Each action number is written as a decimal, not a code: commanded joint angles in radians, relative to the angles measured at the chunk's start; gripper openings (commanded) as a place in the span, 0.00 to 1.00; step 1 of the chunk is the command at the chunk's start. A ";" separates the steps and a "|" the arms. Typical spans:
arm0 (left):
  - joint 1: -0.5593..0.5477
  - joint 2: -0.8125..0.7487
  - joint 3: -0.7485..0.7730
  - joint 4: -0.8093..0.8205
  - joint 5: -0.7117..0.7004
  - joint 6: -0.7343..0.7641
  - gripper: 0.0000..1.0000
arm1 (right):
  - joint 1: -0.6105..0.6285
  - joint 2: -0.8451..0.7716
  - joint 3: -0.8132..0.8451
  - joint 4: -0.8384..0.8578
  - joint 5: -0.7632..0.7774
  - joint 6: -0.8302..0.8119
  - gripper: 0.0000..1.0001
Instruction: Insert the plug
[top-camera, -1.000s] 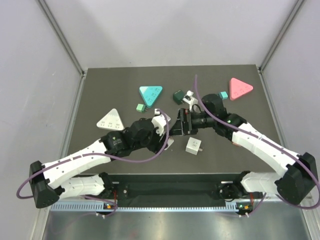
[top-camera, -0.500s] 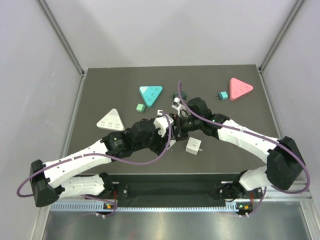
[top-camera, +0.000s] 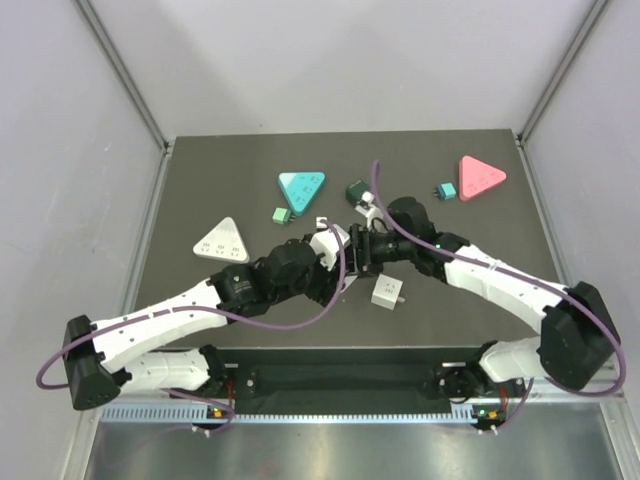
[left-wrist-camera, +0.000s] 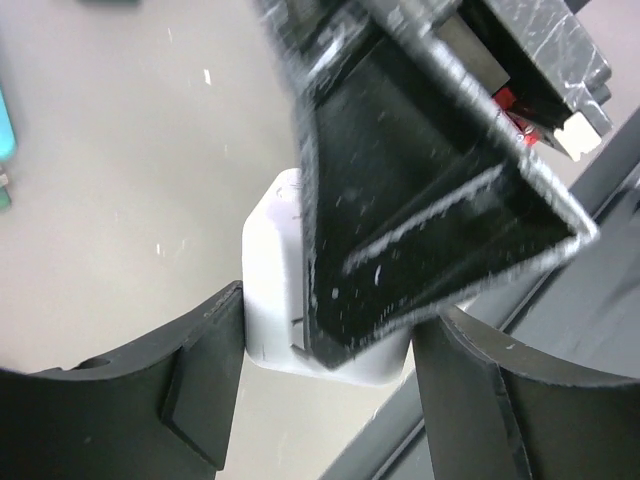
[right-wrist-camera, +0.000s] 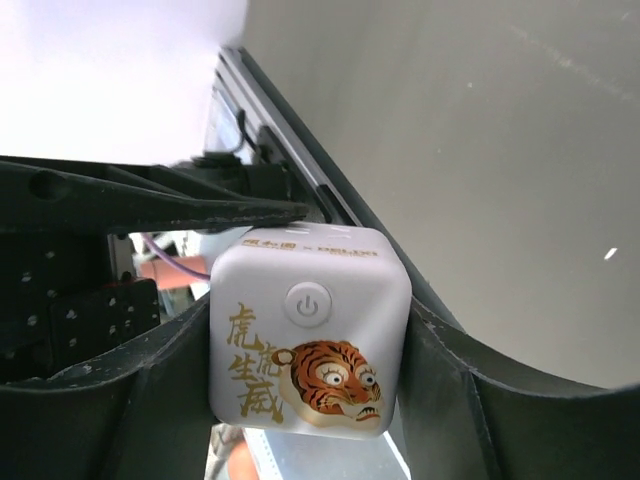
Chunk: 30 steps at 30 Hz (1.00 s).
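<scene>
A white cube socket (top-camera: 328, 238) with a tiger print and a power button is held above the middle of the table. It shows between the fingers in the left wrist view (left-wrist-camera: 270, 300) and in the right wrist view (right-wrist-camera: 310, 340). My left gripper (top-camera: 334, 252) is shut on it from the left side (left-wrist-camera: 330, 345). My right gripper (top-camera: 356, 250) grips the same cube from the right, its fingers against both sides (right-wrist-camera: 310, 350). A second white cube (top-camera: 387, 291) with a metal prong lies on the table just in front of the right gripper.
On the dark table (top-camera: 200, 190) lie a teal triangle (top-camera: 301, 186), a white triangle (top-camera: 221, 241), a pink triangle (top-camera: 481, 176), a small green block (top-camera: 282, 215), a dark green block (top-camera: 356, 190) and a small teal plug (top-camera: 446, 190).
My right gripper has moved left from its open stance beside the cube and now has its fingers closed around the cube in my left gripper. The left arm has barely moved.
</scene>
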<state>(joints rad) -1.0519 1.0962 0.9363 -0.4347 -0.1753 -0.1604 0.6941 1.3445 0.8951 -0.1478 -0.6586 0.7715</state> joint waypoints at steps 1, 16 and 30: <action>0.016 -0.064 0.013 0.033 -0.148 -0.053 0.64 | -0.120 -0.091 -0.050 -0.019 0.060 -0.058 0.00; 0.222 0.054 0.096 0.051 0.031 -0.031 0.68 | -0.234 -0.251 -0.068 -0.115 0.195 -0.166 0.00; 0.430 0.138 0.130 -0.079 -0.003 -0.062 0.71 | -0.304 -0.232 -0.065 -0.087 0.158 -0.184 0.00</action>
<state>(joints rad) -0.7631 1.1828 1.0035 -0.4366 -0.0685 -0.1822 0.4026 1.1286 0.8246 -0.2588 -0.5041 0.6186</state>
